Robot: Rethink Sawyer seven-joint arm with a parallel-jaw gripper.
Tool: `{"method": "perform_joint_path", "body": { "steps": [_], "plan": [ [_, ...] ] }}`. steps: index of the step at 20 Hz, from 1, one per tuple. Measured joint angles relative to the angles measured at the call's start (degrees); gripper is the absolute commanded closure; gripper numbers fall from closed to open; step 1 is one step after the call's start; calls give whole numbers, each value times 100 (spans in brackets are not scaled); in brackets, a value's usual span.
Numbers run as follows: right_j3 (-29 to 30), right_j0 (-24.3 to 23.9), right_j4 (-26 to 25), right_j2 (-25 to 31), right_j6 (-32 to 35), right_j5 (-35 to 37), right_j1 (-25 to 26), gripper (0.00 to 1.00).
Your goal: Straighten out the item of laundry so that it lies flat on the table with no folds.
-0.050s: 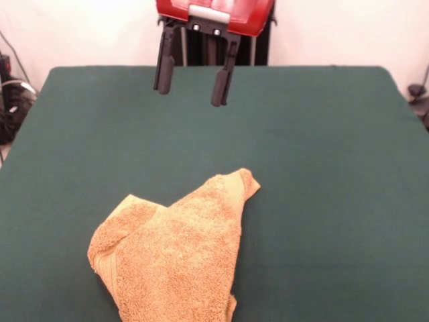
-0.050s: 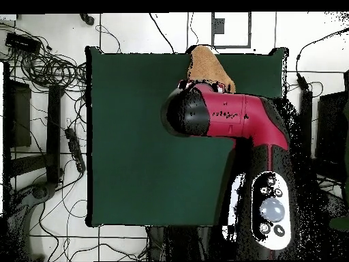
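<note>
On the near part of the table [image 1: 322, 134], in the front view, you will find the towel [image 1: 177, 258] lying crumpled, not flat. It is bunched into a rough mound with several layers folded over one another. One corner comes to a point toward the middle of the table, and a second flap sticks out on the picture's left. A hemmed border with a flat woven band shows along the lower left side of the heap. The bottom of the towel runs out of the picture at the lower edge, so you cannot see how far it reaches toward the table's rim.

From overhead, the towel [image 2: 204, 65] sits at the top edge of the green table [image 2: 129, 136], partly hidden under the arm [image 2: 235, 116], and a small part of it appears to reach past the table's edge.

The gripper [image 1: 193, 87] hangs in the air above the near half of the table, well apart from the towel and touching nothing. Its two dark fingers [image 1: 164, 70] point downward with a clear gap between them, holding nothing. The red arm housing shows just above them.

Beyond the table, note cables [image 2: 48, 65] on the tiled floor [image 2: 123, 239].
</note>
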Motion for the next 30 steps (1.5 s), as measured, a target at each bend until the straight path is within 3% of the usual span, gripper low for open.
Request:
{"method": "perform_joint_path", "body": {
  "steps": [15,30],
  "plan": [
    [184,137,1,-22,0,-351,123,0],
    [246,103,5,-55,0,-1293,834,0]
  ]
}}
